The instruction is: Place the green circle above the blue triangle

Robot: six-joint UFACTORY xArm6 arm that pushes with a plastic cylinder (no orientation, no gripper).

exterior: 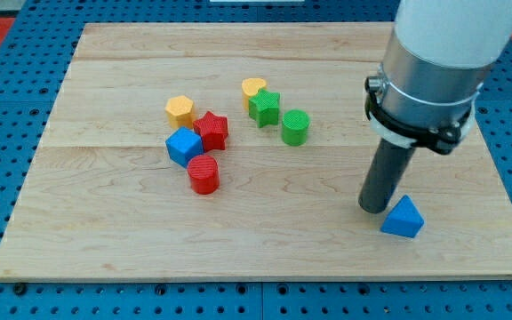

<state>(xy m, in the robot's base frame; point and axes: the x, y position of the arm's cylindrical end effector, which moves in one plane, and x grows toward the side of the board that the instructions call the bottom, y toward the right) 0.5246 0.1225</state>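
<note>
The green circle [295, 127] stands near the board's middle, right of a green star [264, 108]. The blue triangle [403, 217] lies at the lower right of the wooden board [105, 240]. My tip [372, 208] rests on the board just left of the blue triangle, touching or nearly touching it. The green circle is up and to the left of my tip, well apart from it.
A yellow heart [253, 87] sits behind the green star. To the left are a yellow hexagon [180, 110], a red star [211, 131], a blue cube [184, 146] and a red cylinder [204, 173], clustered together. The arm's white and grey body [434, 62] hangs over the upper right.
</note>
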